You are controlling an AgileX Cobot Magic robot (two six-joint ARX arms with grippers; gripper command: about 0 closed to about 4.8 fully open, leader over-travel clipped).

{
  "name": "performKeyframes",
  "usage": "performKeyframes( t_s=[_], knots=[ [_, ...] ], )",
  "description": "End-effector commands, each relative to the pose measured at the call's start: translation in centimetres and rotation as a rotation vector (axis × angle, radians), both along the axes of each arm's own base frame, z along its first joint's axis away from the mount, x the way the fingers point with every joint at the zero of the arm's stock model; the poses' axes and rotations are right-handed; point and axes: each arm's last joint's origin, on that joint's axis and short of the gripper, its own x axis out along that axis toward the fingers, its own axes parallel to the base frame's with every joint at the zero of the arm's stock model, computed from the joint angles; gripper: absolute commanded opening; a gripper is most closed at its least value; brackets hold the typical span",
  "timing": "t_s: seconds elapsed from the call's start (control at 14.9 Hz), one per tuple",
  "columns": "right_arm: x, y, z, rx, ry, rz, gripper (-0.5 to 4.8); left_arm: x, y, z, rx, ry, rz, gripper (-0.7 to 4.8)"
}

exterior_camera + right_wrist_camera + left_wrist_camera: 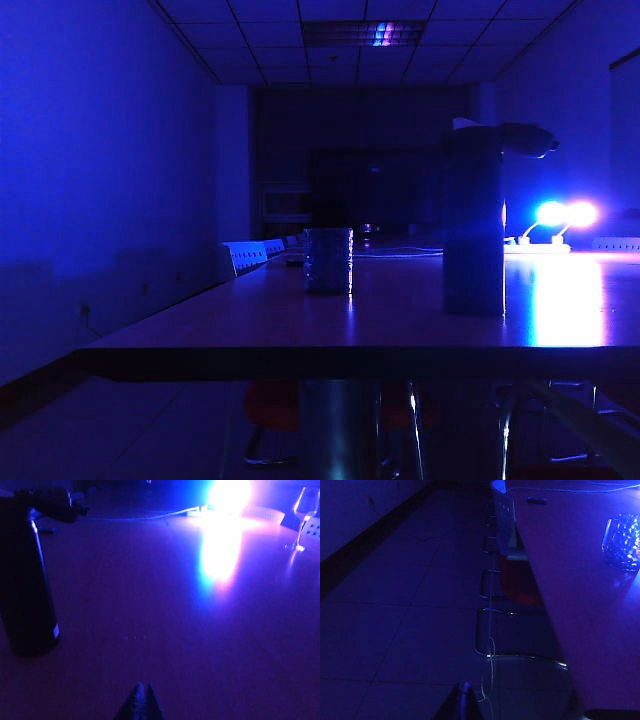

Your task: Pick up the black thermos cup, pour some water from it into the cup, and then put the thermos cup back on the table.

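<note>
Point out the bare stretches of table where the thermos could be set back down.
Bare table lies between the cup and the black thermos cup, and right of the thermos up to the lamps. Far end is crowded with cable and lamps. Left gripper and right gripper hang shut, short of both.

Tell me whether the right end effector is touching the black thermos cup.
Apart. The right wrist view shows the shut right end effector over bare table, well clear of the black thermos cup.
</note>
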Motion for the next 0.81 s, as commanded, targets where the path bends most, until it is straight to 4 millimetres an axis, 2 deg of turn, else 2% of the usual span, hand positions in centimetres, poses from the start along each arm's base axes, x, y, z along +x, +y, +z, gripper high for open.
performKeyframes(
  t_s=[0.07, 0.27, 0.4, 0.61, 0.81],
  knots=[
    [0.0, 0.0, 0.3, 0.000, -0.035, -0.002, -0.01, 0.0, 0.0, 0.1, 0.009, -0.012, 0.000, -0.06],
    [0.0, 0.0, 0.4, 0.000, -0.038, -0.002, -0.01, 0.0, 0.0, 0.1, 0.008, -0.013, 0.001, -0.06],
    [-0.3, 0.0, 1.6, 0.000, -0.073, -0.001, -0.01, 0.0, 0.1, 0.8, -0.049, -0.067, 0.023, -0.06],
    [-1.6, -0.1, 5.9, 0.002, -0.172, -0.037, -0.01, -0.6, 0.2, 3.7, -0.087, -0.153, 0.084, -0.06],
    [-2.9, -0.1, 10.5, 0.006, -0.253, -0.059, -0.01, -0.4, 0.2, 8.1, -0.086, -0.182, 0.093, -0.06]
  ],
)
